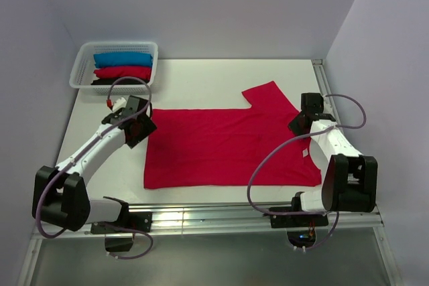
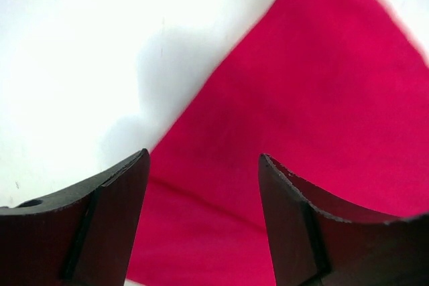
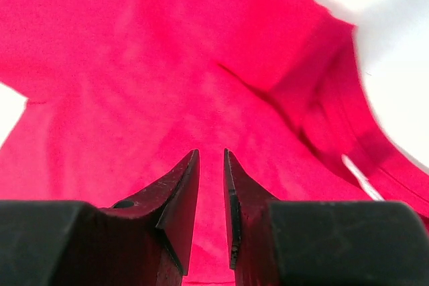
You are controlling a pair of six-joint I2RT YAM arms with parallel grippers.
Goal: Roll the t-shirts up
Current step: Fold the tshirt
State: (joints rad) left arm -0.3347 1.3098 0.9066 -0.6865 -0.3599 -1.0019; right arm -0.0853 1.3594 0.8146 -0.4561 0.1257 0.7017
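The red shirt (image 1: 228, 147) lies flat on the white surface (image 1: 201, 75). The left pincer (image 2: 204, 165) is released at its corner (over the cloth edge); the right pincer (image 3: 211, 159) is nearly clenched, grasping nothing.

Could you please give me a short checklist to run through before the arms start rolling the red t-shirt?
1. Red t-shirt lies spread flat on the table: ok, though one sleeve sticks out at the far side.
2. Left claw open over the shirt's left edge: ok, nothing between its fingers.
3. Right claw ready to grip: not ok, its fingers are nearly closed with no cloth between them.
4. Whether either claw touches the cloth: neither does.
5. Basket with its folded shirts stands apart from the red shirt: ok.
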